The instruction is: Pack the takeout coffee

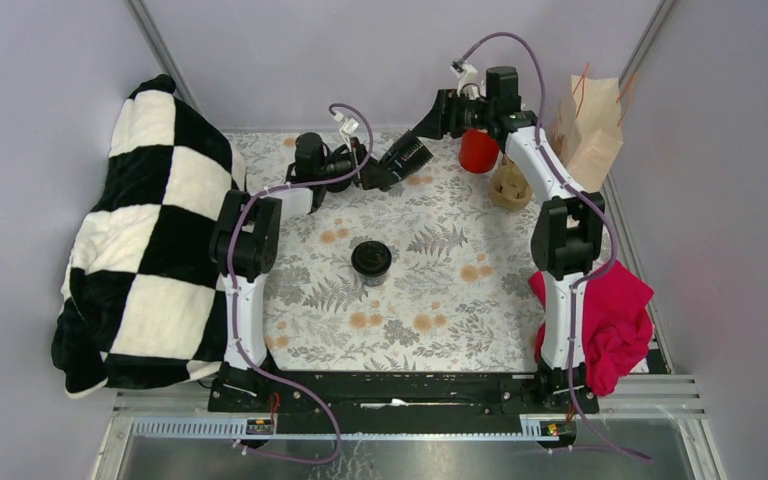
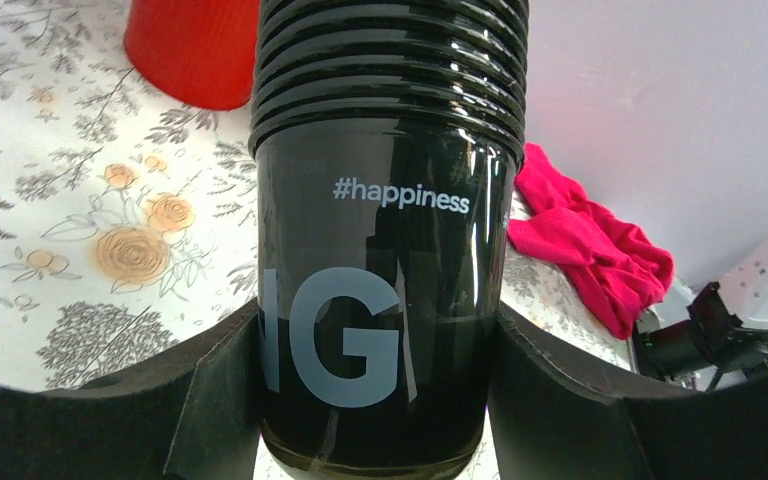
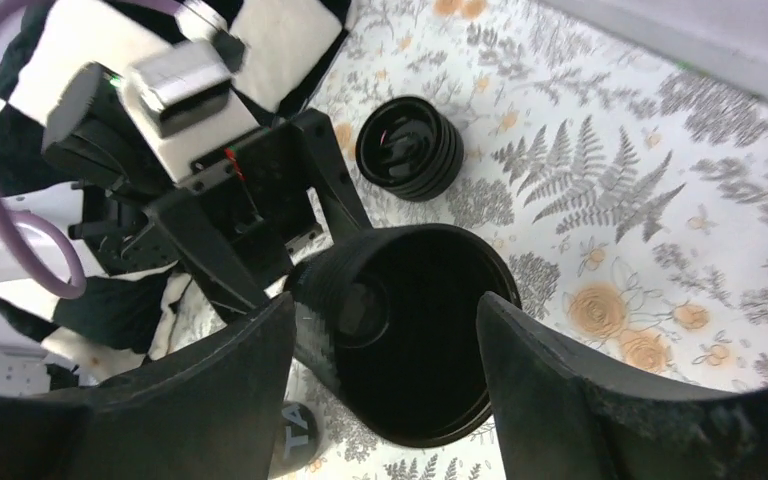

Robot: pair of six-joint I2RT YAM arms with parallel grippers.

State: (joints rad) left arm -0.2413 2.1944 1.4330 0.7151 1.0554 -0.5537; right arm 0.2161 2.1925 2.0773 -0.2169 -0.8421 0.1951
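We judge packing not started: takeout coffee (image 1: 371,258) stands lidded at middle of desk (image 1: 450,310), well apart from paper bag (image 1: 592,125). Left pincer (image 2: 380,375) pinches cup stack (image 2: 390,120). Right pincer (image 3: 385,360) is spread, one finger either side of stack mouth. We count one coffee, two stacks, one bag, one red cup (image 1: 478,150), one carrier (image 1: 509,186).

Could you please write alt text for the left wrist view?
A stack of glossy black cups printed "#happiness" fills the centre, gripped between the left pincer's dark fingers. Behind lie a floral tablecloth, a red cup at top left and a pink cloth at right.
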